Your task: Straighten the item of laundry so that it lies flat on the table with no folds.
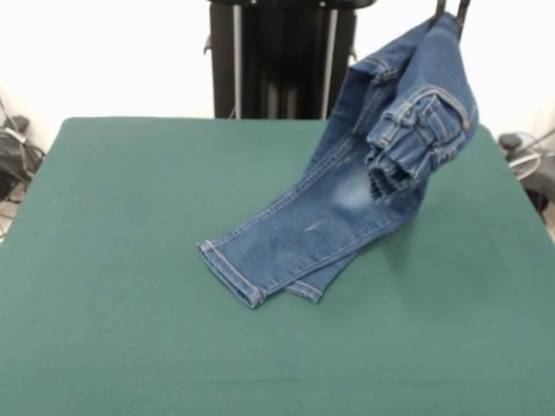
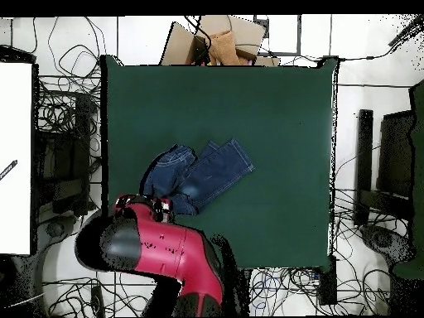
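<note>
The small blue denim jeans (image 1: 347,208) hang by one upper edge from my gripper (image 1: 450,10), whose tips show at the top edge of the front view. The gripper is shut on the jeans. The gathered waistband (image 1: 416,130) is folded over and dangles in the air. Both legs slope down to the dark green table (image 1: 130,260), and their hems (image 1: 234,273) lie stacked on the cloth. In the overhead view the jeans (image 2: 207,175) lie bunched near the table's left edge (image 2: 273,124), beside my red arm (image 2: 157,244), which covers the gripper.
The black pedestal (image 1: 282,56) stands behind the table's far edge. Cables lie on the floor at both sides (image 1: 17,147) (image 2: 58,108). A cardboard box (image 2: 219,41) sits beyond the table's top edge in the overhead view. A white board (image 2: 15,157) stands at the left.
</note>
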Robot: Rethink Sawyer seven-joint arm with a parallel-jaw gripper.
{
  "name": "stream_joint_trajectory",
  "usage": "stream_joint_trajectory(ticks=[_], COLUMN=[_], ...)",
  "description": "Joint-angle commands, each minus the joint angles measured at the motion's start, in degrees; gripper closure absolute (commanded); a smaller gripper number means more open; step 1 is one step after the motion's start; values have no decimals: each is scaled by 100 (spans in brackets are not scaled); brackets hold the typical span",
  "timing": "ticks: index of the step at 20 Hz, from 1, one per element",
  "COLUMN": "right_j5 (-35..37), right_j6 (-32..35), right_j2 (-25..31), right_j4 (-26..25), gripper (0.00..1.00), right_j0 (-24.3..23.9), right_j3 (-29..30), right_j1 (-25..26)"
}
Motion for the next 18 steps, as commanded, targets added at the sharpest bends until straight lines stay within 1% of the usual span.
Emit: stream_joint_trajectory(ticks=[1,10,18], right_j5=[737,1308,1534], right_j6=[1971,2469,2811], right_j2=[-344,-797,-989], right_j4=[148,137,95], gripper=[100,100,100], right_j0=[276,848,1105], right_j3=[-18,-273,-409], right_j1=[-191,-264,-286])
